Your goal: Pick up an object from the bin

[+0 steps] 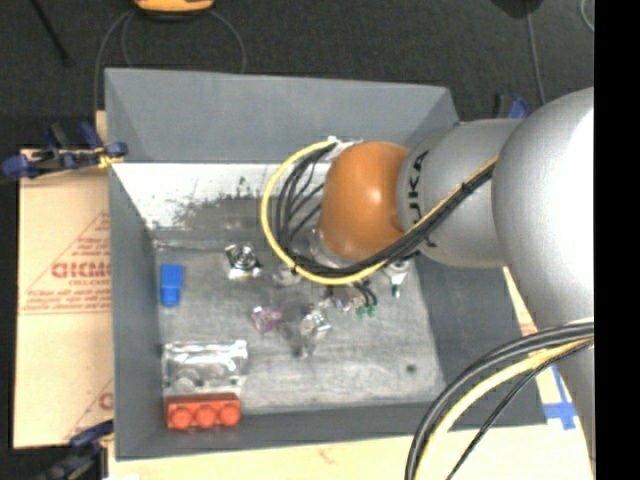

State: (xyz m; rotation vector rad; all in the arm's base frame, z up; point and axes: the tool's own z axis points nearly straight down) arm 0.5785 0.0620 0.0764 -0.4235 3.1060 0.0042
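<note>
My gripper [315, 329] reaches down into the middle of the bin from under the arm's orange cover. Just to its left lies a small purple see-through piece [267, 317], close beside the gripper; I cannot tell whether they touch. A small shiny silver piece [240, 260] rests further up and to the left. A small green and white thing [366, 309] sits just right of the gripper, partly hidden under the arm.
A blue block [172, 284] lies by the left wall. A clear plastic packet [205, 361] and an orange-red brick with three studs [204, 413] sit in the front left corner. The arm covers the bin's back right part.
</note>
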